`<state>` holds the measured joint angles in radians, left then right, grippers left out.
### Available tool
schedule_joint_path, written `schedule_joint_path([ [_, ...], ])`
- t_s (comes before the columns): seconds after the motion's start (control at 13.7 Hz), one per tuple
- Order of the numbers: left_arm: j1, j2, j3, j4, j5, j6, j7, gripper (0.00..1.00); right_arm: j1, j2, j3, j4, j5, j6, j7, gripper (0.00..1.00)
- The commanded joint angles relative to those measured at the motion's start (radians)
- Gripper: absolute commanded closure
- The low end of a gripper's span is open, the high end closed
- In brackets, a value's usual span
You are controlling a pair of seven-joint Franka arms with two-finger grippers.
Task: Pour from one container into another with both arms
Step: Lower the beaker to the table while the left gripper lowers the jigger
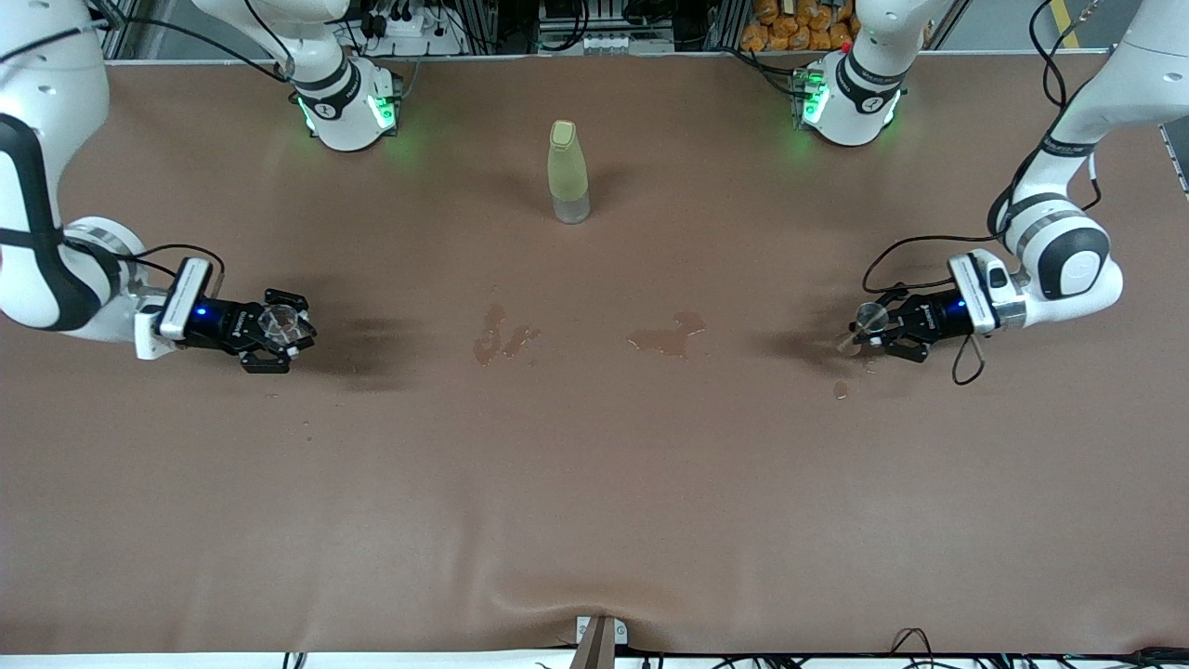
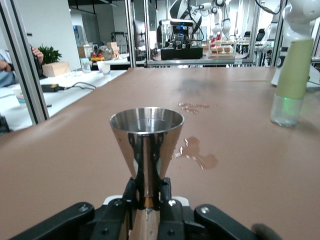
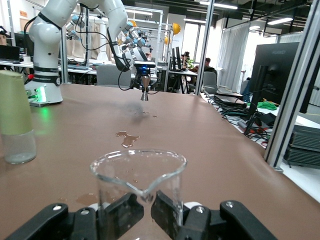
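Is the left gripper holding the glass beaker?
No, the left gripper grips a metal jigger cup; the glass beaker sits in the right gripper.

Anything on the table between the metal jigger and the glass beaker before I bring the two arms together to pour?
Nothing upright. The left gripper holds the jigger, the right gripper the beaker, at their own ends of the table. Between them lie only flat spills. The bottle stands farther from the front camera, off that line.

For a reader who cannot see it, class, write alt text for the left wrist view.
The left gripper holds an upright, shiny steel cone-shaped measuring cup by its narrow waist above a brown table. On that table lie wet spill patches and a clear bottle with a pale green sleeve.
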<state>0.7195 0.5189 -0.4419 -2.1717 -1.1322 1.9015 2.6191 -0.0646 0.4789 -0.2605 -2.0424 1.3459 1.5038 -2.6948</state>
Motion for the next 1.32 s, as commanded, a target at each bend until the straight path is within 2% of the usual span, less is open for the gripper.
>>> schedule_joint_path([
  [0.0,0.06,0.056,-0.006,0.025,0.089,-0.019,-0.005,1.0,-0.05,0.03,0.014,0.011,-0.057,-0.03,-0.055,1.0],
  [0.22,0.095,0.137,0.008,0.073,0.156,-0.018,-0.005,1.0,-0.098,0.073,0.014,0.013,-0.116,-0.057,-0.106,1.0],
  [0.44,0.095,0.193,0.034,0.121,0.201,-0.019,-0.001,1.0,-0.11,0.125,0.014,0.013,-0.123,-0.069,-0.17,1.0],
  [0.58,0.095,0.194,0.054,0.122,0.206,-0.024,0.001,1.0,-0.107,0.158,0.015,0.013,-0.123,-0.085,-0.203,1.0],
  [1.24,0.095,0.196,0.055,0.127,0.206,-0.044,-0.008,1.0,-0.129,0.237,0.014,0.045,-0.12,-0.074,-0.29,1.0],
])
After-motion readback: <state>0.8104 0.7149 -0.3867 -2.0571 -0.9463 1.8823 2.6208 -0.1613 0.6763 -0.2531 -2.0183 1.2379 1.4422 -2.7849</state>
